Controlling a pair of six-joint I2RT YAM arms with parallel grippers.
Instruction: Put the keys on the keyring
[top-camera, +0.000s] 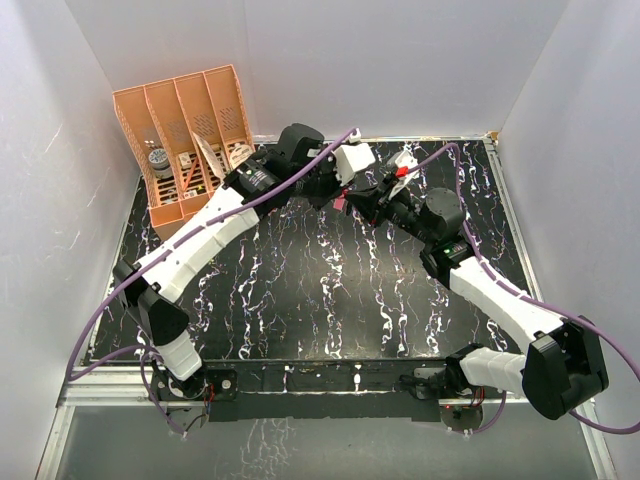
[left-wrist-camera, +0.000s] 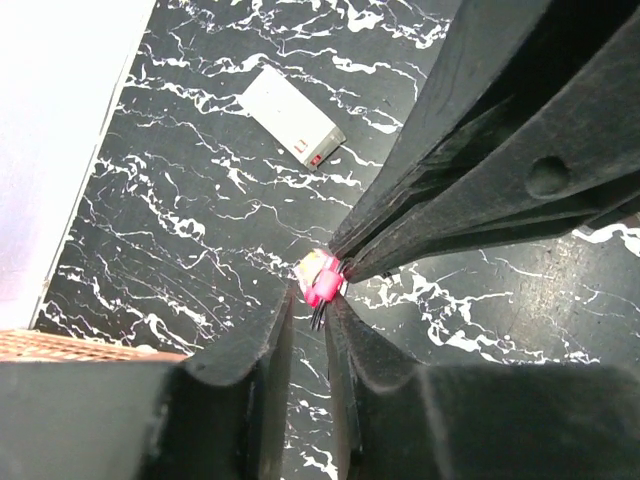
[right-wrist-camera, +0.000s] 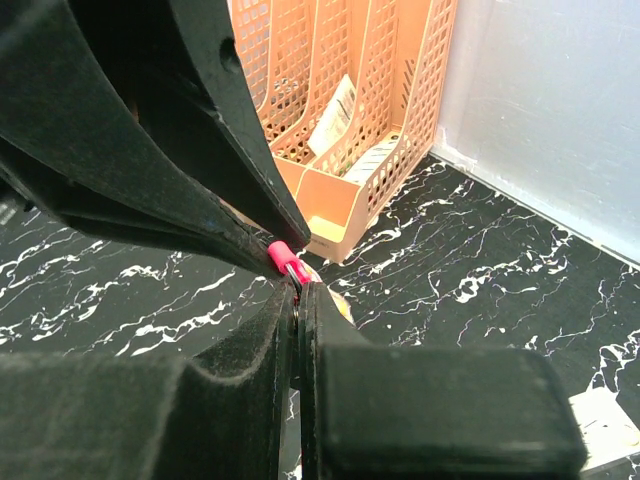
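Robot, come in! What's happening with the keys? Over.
Right gripper shut at keyring ring end. Left gripper flanks it, grip unclear. Keys at the tips, threading unclear. White box well aside.

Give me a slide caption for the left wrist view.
Left gripper and right gripper meet tip to tip at the pink keyring, white box beyond.

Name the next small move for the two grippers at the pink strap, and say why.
Probably hold the right gripper shut and draw the left gripper back slightly to regrip. It pinches the pink keyring, with the tan key against it, while the left jaws stand narrowly apart around the strap's end, so their hold looks doubtful.
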